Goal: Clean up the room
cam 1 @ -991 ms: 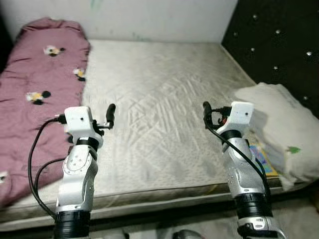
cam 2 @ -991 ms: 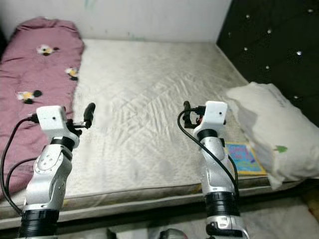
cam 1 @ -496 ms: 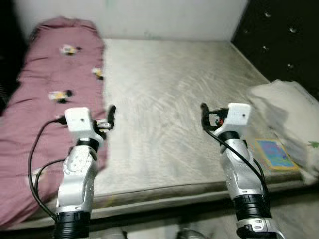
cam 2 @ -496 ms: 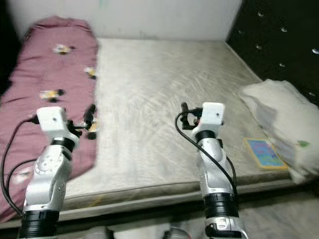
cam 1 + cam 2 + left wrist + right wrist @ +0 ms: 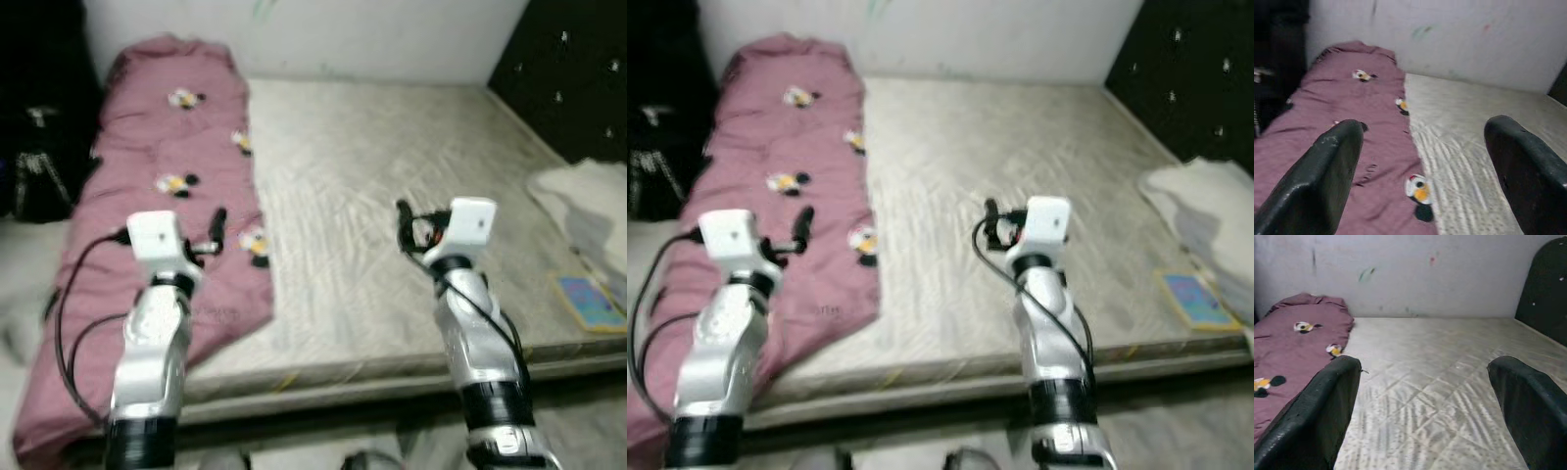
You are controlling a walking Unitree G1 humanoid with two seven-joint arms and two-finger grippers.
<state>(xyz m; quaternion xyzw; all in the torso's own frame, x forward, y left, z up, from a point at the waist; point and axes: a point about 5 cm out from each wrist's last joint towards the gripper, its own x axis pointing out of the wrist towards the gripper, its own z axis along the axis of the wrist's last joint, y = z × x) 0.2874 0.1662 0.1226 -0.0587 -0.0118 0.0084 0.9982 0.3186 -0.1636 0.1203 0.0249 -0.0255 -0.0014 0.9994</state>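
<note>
A maroon blanket (image 5: pixel 176 186) printed with small cartoon figures lies lengthwise along the left side of a bare grey mattress (image 5: pixel 392 166). A white pillow (image 5: pixel 588 196) rests at the mattress's right edge, and a colourful flat book (image 5: pixel 591 302) lies in front of it. Both arms are raised before me over the near edge of the bed. My left gripper (image 5: pixel 217 227) hovers above the blanket and is open and empty, its fingers (image 5: pixel 1332 171) spread wide. My right gripper (image 5: pixel 402 220) hangs over the bare mattress, also open and empty, its fingers (image 5: pixel 1327 411) wide apart.
A dark headboard (image 5: pixel 568 69) with shiny studs stands at the right. A white wall (image 5: pixel 372 34) runs behind the bed. Dark objects (image 5: pixel 39 157) stand on the floor left of the bed. Pale floor (image 5: pixel 323 446) shows below the mattress's near edge.
The camera has swung to the left, so the blanket sits nearer the middle and the pillow at the right edge. Both arms hold the same raised pose, grippers still open.
</note>
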